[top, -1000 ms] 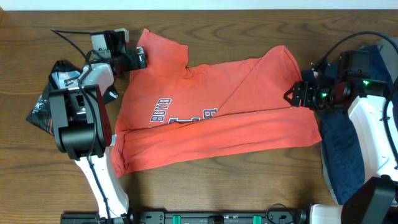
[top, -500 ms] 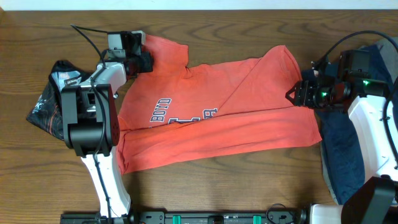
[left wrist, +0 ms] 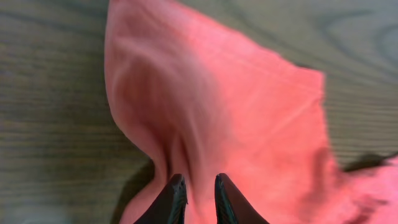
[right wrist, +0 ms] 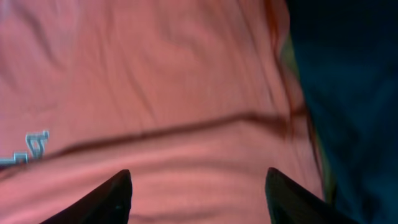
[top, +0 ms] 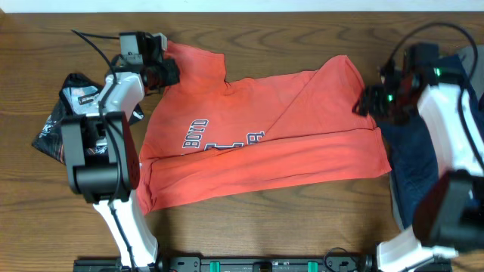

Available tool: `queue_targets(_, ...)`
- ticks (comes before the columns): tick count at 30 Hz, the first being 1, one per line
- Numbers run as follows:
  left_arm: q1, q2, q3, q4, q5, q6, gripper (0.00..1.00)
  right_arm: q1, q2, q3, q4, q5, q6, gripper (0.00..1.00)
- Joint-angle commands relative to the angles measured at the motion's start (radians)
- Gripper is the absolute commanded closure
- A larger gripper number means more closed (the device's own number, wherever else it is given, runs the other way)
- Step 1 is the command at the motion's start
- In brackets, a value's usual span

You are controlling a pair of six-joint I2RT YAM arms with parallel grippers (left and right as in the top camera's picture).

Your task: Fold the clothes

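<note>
The clothes (top: 287,143), a coral-red T-shirt with dark lettering (top: 198,132), lie partly folded across the wooden table (top: 45,45). My left gripper (top: 169,73) is at the far left sleeve. In the left wrist view it (left wrist: 196,180) is shut on a raised ridge of the coral fabric (left wrist: 236,106). My right gripper (top: 364,102) hovers at the shirt's right edge. Its jaws (right wrist: 199,177) stand wide open above flat coral cloth (right wrist: 155,93), with nothing gripped between them.
A black garment with red-and-white print (top: 64,121) lies bunched beside the left arm. A navy blue garment (top: 412,174) lies under the right arm, and its edge (right wrist: 354,74) borders the shirt's right side.
My left gripper has shut on the sleeve fabric. The right arm has swung toward the back of the table, with its gripper still at the shirt's right edge.
</note>
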Motion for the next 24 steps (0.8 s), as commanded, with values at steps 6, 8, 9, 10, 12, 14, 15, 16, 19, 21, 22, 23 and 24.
queue_targets(6,0.005,-0.034,0.008,-0.079,-0.002,-0.01,0.81,0.071,0.362,0.386,0.164,0.024,0.077,0.29)
queue_targets(8,0.005,-0.034,0.008,-0.085,-0.002,-0.01,0.81,0.084,0.425,0.428,0.221,0.027,0.089,0.27)
queue_targets(9,0.004,-0.034,0.008,-0.089,-0.002,-0.01,0.81,0.089,0.454,0.442,0.256,0.033,0.105,0.27)
queue_targets(10,0.004,-0.034,0.008,-0.09,-0.002,-0.01,0.81,0.095,0.481,0.45,0.296,0.036,0.121,0.27)
queue_targets(12,0.004,-0.034,0.008,-0.101,-0.002,-0.01,0.81,0.099,0.517,0.452,0.366,0.036,0.153,0.28)
queue_targets(14,0.004,-0.034,0.008,-0.112,-0.002,-0.01,0.81,0.104,0.548,0.452,0.425,0.043,0.18,0.28)
queue_targets(15,0.004,-0.034,0.008,-0.116,-0.002,-0.01,0.81,0.106,0.562,0.452,0.444,0.053,0.198,0.28)
queue_targets(16,0.004,-0.034,0.007,-0.119,-0.002,-0.01,0.81,0.108,0.576,0.452,0.458,0.071,0.224,0.29)
queue_targets(19,0.004,-0.034,0.007,-0.129,-0.002,-0.01,0.81,0.108,0.608,0.452,0.492,0.095,0.253,0.31)
queue_targets(21,0.004,-0.034,0.007,-0.134,-0.002,-0.01,0.82,0.108,0.623,0.452,0.511,0.095,0.253,0.34)
queue_targets(22,0.004,-0.034,0.007,-0.138,-0.002,-0.01,0.81,0.109,0.631,0.452,0.518,0.095,0.253,0.37)
queue_targets(23,0.004,-0.034,0.006,-0.138,-0.002,-0.01,0.81,0.108,0.634,0.452,0.523,0.095,0.253,0.41)
queue_targets(24,0.004,-0.034,0.006,-0.138,-0.002,-0.01,0.81,0.109,0.637,0.452,0.525,0.095,0.253,0.44)
